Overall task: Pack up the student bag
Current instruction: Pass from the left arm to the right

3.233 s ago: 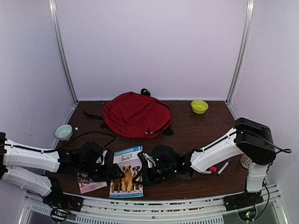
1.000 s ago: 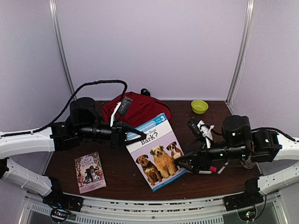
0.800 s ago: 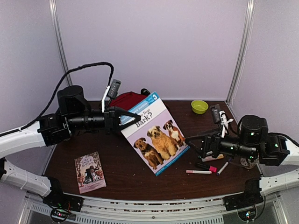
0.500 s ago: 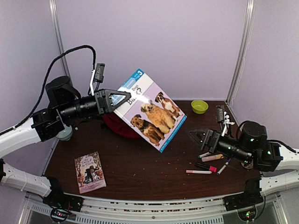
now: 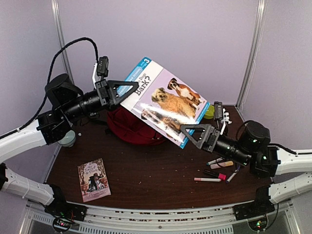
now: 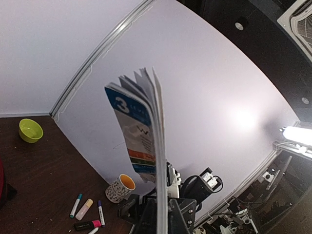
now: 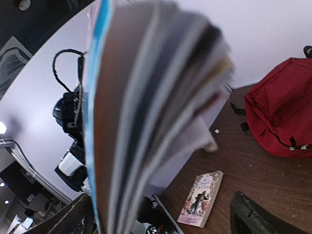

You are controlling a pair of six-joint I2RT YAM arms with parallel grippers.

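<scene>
The large dark-red soft fabric backpack (image 5: 131, 127) lies flat on the dark brown wooden table (image 5: 146, 187). Above the backpack, tilted in the air, is a thin paper book with three dogs on its cover (image 5: 163, 100). The left gripper (image 5: 130, 88) is clamped on the book's upper left edge. The right gripper (image 5: 185, 129) is at the book's lower edge, to the right of the backpack; its fingers (image 7: 251, 214) stand apart, with the fanned pages between them. A small pink paperback book (image 5: 94, 179) lies in front of the backpack, to the left. Several coloured markers (image 5: 214, 171) lie to its front right. A yellow-green round bowl (image 6: 30, 130) sits to the right of the backpack.
</scene>
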